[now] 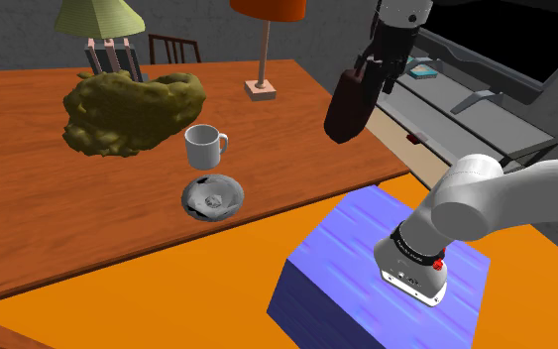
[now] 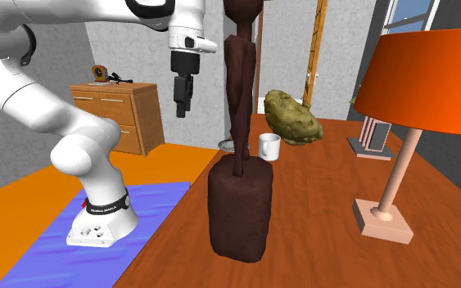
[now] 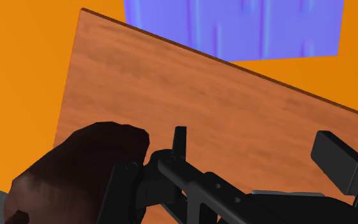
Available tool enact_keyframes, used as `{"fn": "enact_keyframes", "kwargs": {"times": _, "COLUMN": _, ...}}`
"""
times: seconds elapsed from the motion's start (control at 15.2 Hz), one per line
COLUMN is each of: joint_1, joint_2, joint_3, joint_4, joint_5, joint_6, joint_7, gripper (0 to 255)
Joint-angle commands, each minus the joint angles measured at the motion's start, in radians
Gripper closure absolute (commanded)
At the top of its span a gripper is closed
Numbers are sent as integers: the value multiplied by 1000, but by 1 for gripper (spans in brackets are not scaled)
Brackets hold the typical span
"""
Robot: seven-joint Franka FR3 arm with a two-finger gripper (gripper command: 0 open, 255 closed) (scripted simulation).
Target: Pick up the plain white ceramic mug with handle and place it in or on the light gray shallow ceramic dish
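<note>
- My hand hangs high above the table's edge. Its fingers are spread, with nothing between them.
- The white mug stands upright on the wooden table, far below and well away from my hand, untouched.
- The grey dish lies just beside the mug, with no mug in it.
- A dark brown statue stands close by my hand.
- By my judgement nothing is done yet: reaching, gripping, lifting and setting down are all left.
</note>
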Motion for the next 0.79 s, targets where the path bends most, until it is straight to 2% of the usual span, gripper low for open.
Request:
{"fn": "enact_keyframes", "kwargs": {"times": 0.0, "joint_1": 0, "joint_2": 0, "joint_3": 0, "joint_4": 0, "joint_5": 0, "joint_6": 0, "joint_7": 0, "gripper": 0}}
{"fn": "enact_keyframes", "kwargs": {"times": 0.73, "joint_1": 48, "joint_2": 308, "joint_3": 127, "joint_4": 72, "joint_5": 94, "joint_6": 247, "joint_7": 170, "gripper": 0}}
